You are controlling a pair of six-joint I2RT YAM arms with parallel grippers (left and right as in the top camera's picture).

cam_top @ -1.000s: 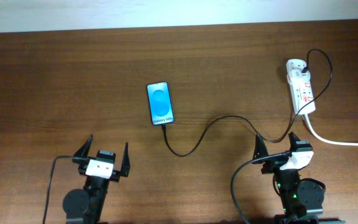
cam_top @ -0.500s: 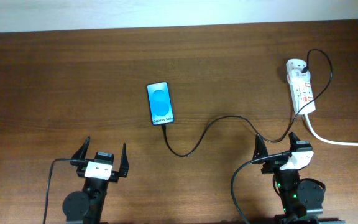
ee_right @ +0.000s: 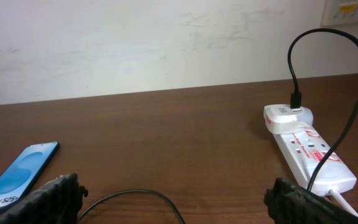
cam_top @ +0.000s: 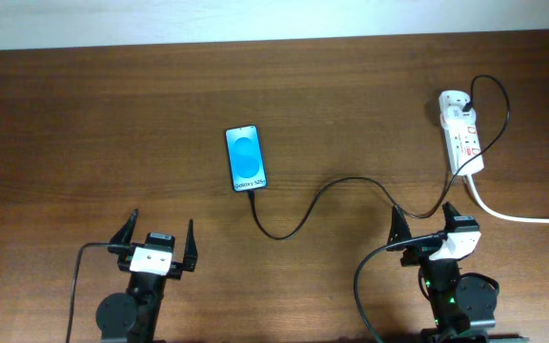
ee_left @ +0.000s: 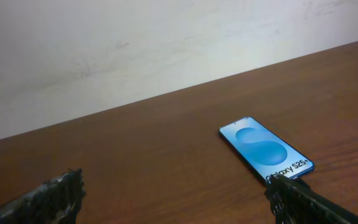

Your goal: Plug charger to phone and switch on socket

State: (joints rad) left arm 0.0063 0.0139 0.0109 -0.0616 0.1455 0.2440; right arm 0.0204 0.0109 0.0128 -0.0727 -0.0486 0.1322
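The phone [cam_top: 245, 158] lies screen up near the table's middle, blue screen lit; it also shows in the left wrist view [ee_left: 265, 149] and the right wrist view [ee_right: 17, 176]. The charger cable [cam_top: 303, 214] runs from the phone's near end in a curve to the white socket [cam_top: 461, 133] at the far right, where its plug sits in the top end [ee_right: 295, 99]. My left gripper [cam_top: 155, 240] is open and empty near the front left. My right gripper [cam_top: 423, 225] is open and empty at the front right, with the cable passing close by.
The socket's thick white cord [cam_top: 518, 215] runs off the right edge. A pale wall [ee_left: 135, 43] stands behind the table's far edge. Black arm cables [cam_top: 76, 286] hang at the front by each arm base.
My left gripper has barely moved. The phone, cable, socket and right arm have not moved.
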